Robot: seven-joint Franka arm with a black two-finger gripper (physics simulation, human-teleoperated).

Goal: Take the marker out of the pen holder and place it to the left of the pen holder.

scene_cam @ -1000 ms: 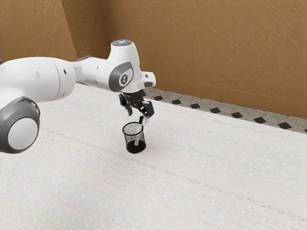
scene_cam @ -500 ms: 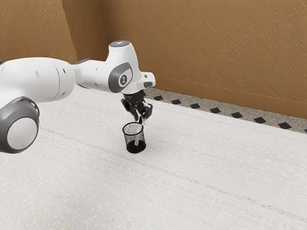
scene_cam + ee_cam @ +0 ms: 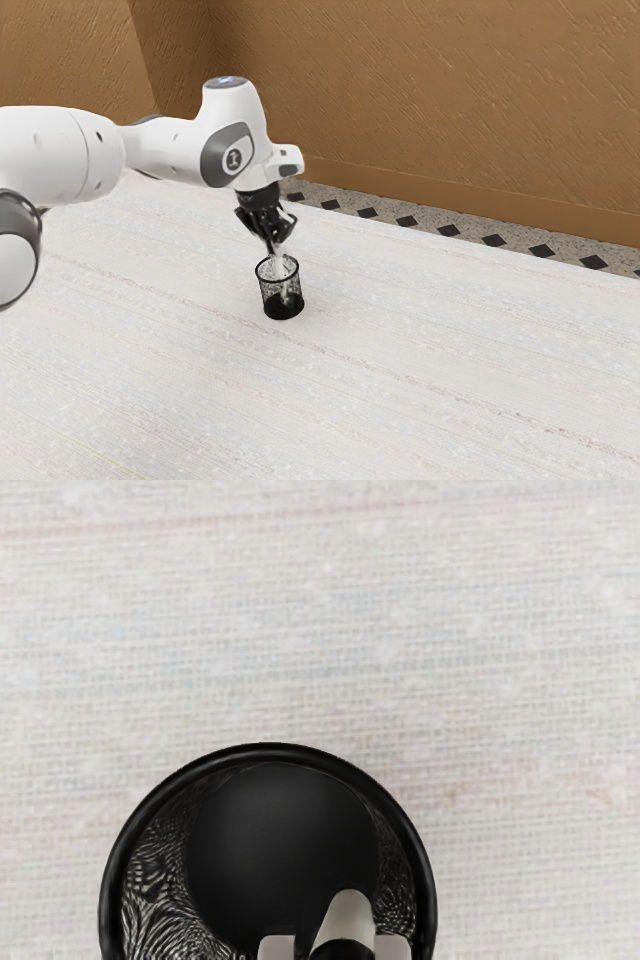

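Over a white-topped bench [image 3: 420, 350], your Franka arm [image 3: 228, 150] reaches from the exterior view's left, its black gripper [image 3: 272, 244] poised just above the rim of the mesh pen holder [image 3: 267, 292]. Your jaws are drawn close together, holding the marker [image 3: 346, 917] near its dark upper end; the wrist view gives you the pale pads [image 3: 277, 947] on either side of it. The marker leans at a slight tilt, its top above the rim and its light-colored lower part inside the holder, visible to you through the mesh in the exterior view. Whether its lower end touches the holder's floor, you cannot tell. The black holder stands upright on the bench, its round mouth open toward your wrist camera, the marker off-center within it. Behind the bench, you see a strip of flooring [image 3: 450, 229] patterned with dark diamonds and, beyond it, a textured brown wall [image 3: 430, 100].
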